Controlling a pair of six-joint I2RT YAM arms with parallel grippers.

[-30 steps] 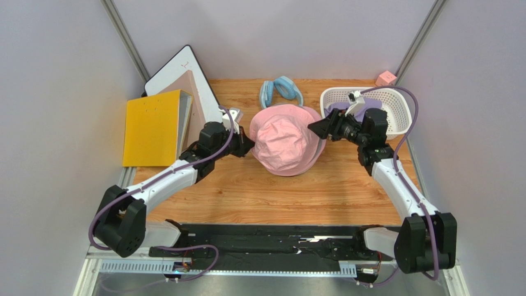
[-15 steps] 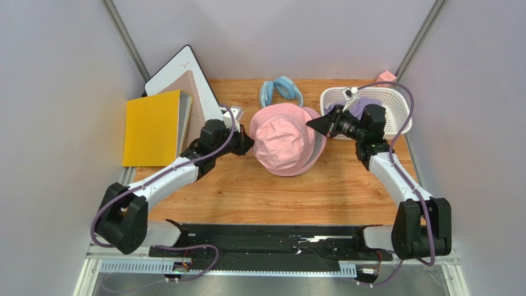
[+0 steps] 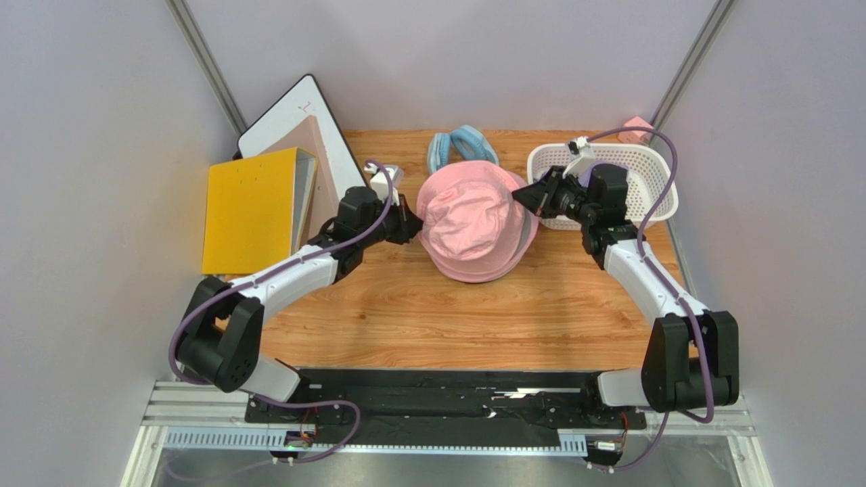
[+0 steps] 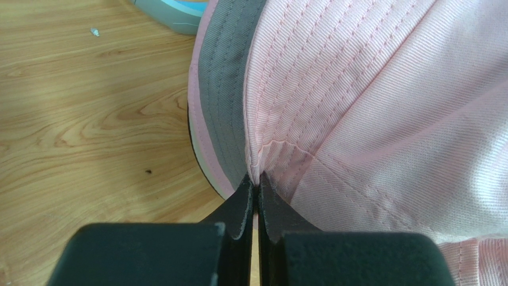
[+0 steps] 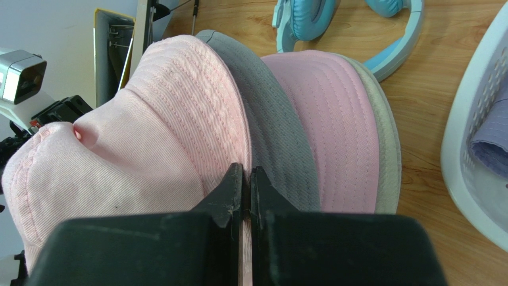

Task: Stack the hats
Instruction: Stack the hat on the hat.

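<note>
Top external view puts the top pink hat (image 3: 473, 218) mid-table over the stack, with the left gripper (image 3: 410, 225) pinched shut on its left side and the right gripper (image 3: 521, 198) pinched shut on its right brim. Under it, the right wrist view shows the grey hat (image 5: 280, 149), a second pink hat (image 5: 334, 131) and a beige hat (image 5: 387, 143), their brims fanned out and not lined up.

Your main risk is the grip itself. Each claw holds only a thin fold of soft fabric, so a pull apart could slip one side free and drop the hat crooked. In the left wrist view the grey brim lies just beside the fingertips; if it is caught too, lifting would drag the stack. The crown is also dented, so it may not nest cleanly.

For room, the white basket (image 3: 651, 167), which holds what looks like a lavender hat (image 5: 489, 149), sits just behind the right wrist. The light blue headphones (image 3: 462, 147) lie close behind the stack. The yellow binder (image 3: 249, 208) stands beside the left arm. You have open wood only toward the near edge of the table (image 3: 427, 325).
</note>
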